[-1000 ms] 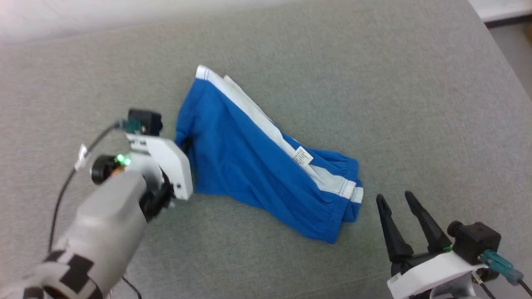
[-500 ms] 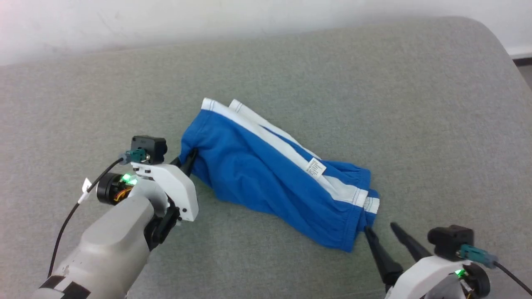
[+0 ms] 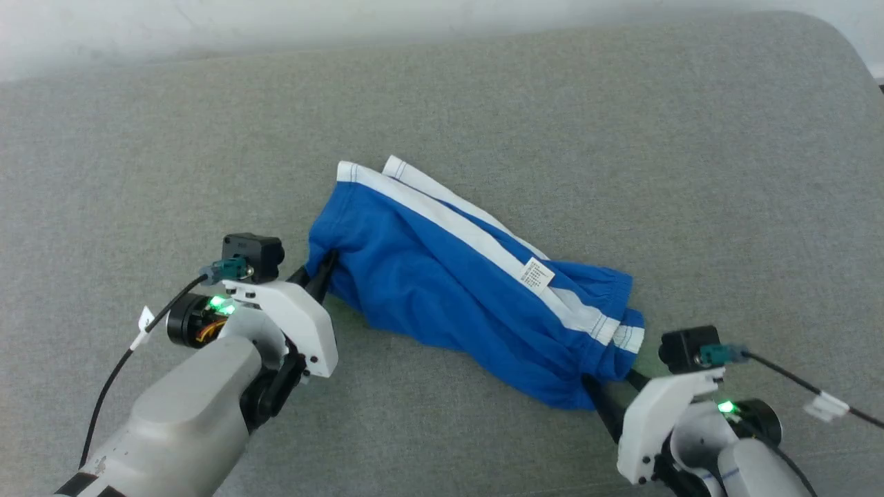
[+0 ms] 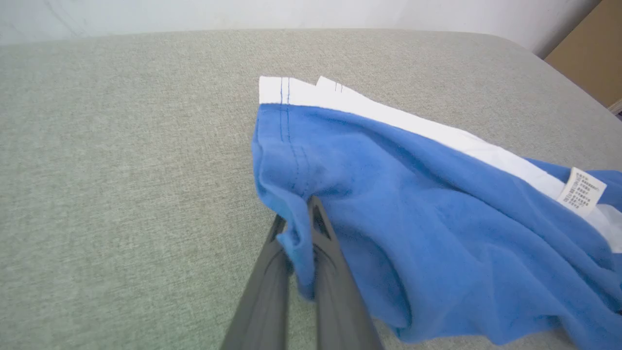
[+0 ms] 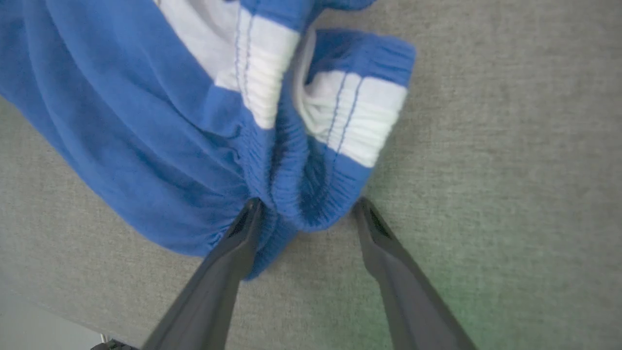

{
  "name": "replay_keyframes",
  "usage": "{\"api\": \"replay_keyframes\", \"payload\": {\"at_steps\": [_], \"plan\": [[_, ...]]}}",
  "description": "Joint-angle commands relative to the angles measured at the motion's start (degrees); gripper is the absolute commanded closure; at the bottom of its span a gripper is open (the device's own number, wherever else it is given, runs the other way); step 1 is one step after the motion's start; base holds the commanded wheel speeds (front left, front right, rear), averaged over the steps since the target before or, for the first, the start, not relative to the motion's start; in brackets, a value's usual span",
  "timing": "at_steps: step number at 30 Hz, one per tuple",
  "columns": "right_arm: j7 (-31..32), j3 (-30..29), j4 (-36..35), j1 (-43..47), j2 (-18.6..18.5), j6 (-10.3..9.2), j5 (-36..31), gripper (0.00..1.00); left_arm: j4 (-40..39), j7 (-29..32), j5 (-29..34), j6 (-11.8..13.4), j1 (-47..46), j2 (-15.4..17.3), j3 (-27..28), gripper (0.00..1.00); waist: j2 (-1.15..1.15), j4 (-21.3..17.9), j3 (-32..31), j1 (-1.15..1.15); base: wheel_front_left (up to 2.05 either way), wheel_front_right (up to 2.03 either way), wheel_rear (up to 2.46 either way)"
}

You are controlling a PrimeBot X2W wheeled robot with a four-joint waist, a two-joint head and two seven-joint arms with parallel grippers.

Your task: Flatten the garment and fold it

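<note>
The garment (image 3: pixel 442 290) is a blue pair of shorts with white side stripes, lying bunched in a slanted strip on the grey padded surface (image 3: pixel 621 138). A small white label (image 3: pixel 537 273) shows near its waistband. My left gripper (image 3: pixel 323 268) is shut on a fold of the leg hem at the garment's left edge; in the left wrist view the blue cloth (image 4: pixel 413 218) is pinched between the left gripper's (image 4: pixel 297 221) fingers. My right gripper (image 3: pixel 612 386) is open at the waistband end. In the right wrist view the right gripper's (image 5: pixel 308 205) fingers straddle the gathered waistband (image 5: pixel 291 184) without clamping it.
The grey surface stretches wide around the shorts, with a pale wall (image 3: pixel 276 27) behind it and a rounded corner (image 3: pixel 839 38) at the far right. A brown panel (image 4: pixel 593 58) stands past that corner. Cables (image 3: pixel 794 383) trail from both wrists.
The head camera has shifted. My right gripper has moved down and to the left, and its open fingers now reach around the waistband end. The left gripper stays shut on the leg hem.
</note>
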Motion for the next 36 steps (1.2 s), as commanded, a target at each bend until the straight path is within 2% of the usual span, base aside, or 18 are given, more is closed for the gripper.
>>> {"api": "replay_keyframes", "payload": {"at_steps": [1, 2, 3, 4, 5, 10, 14, 22, 30, 33, 36], "plan": [[1.5, 0.9, 2.7, -1.1, 0.0, -0.13, 0.3, 0.0, -0.6, 0.0, -0.1, 0.4, 0.7, 0.4, 0.2, 1.0, -0.01, 0.2, 0.7, 0.0, 0.0, 0.0, 0.0], [2.9, 1.8, 4.5, -1.8, 0.0, -0.13, 0.3, 0.28, -0.9, 0.0, -0.1, 0.6, 0.8, 0.6, 0.2, 1.0, -0.01, 0.2, 0.8, 0.0, 0.0, 0.0, 0.0], [3.7, 2.5, 5.8, -2.4, 0.0, -0.13, 0.9, 0.63, -1.3, 0.1, -0.2, 0.7, 0.9, 0.7, 0.2, 1.0, -0.01, 0.3, 1.0, 0.0, 0.0, 0.0, 0.0], [4.2, 3.2, 6.8, -2.9, 0.0, -0.13, 1.9, 0.9, -1.6, 0.1, -0.3, 0.8, 0.9, 0.7, 0.3, 1.0, -0.01, 0.5, 1.1, 0.0, 0.0, 0.0, 0.0], [4.9, 3.9, 7.8, -3.4, 0.0, -0.13, 2.4, 1.0, -1.9, 0.1, -0.3, 0.8, 1.0, 0.8, 0.3, 1.0, -0.01, 0.5, 1.1, 0.0, 0.0, 0.0, 0.0], [4.5, 4.6, 9.1, -5.2, 0.0, -0.13, 3.3, 1.0, -2.5, -0.6, -0.6, 1.2, 1.9, 1.0, 0.5, 1.0, -0.01, 0.8, 0.2, 0.0, 0.0, 0.0, 0.0], [2.4, 3.7, 6.5, -6.4, 0.0, -0.13, 1.7, 1.0, -3.5, -2.3, -0.4, 2.2, 3.7, 0.9, 1.3, 1.0, -0.01, 1.4, -1.8, 0.0, 0.0, 0.0, 0.0], [4.7, 2.5, -0.6, -4.8, -2.0, -0.13, 1.6, 1.0, -9.1, -4.1, -0.4, 7.0, 12.4, 1.9, 4.1, 1.0, -0.01, 3.7, -6.3, 0.0, 0.0, 0.0, 0.0], [9.8, -1.1, -1.9, -0.3, -3.1, -0.13, 4.7, 1.0, -16.4, -4.4, -1.1, 11.8, 23.8, 2.8, 8.0, 1.0, -0.01, 5.4, -8.9, 0.0, 0.0, 0.0, 0.0], [10.5, -1.8, -1.5, 1.0, -3.0, -0.13, 5.9, 1.0, -18.0, -4.4, -1.4, 11.9, 27.0, 2.6, 7.4, 1.0, -0.01, 5.6, -9.0, 0.0, 0.0, 0.0, 0.0], [9.9, -2.4, -0.3, 1.6, -2.6, -0.13, 6.9, 1.0, -17.9, -3.6, -1.8, 10.7, 28.2, 1.2, 5.9, 1.0, -0.01, 5.6, -8.8, 0.0, 0.0, 0.0, 0.0]]}}
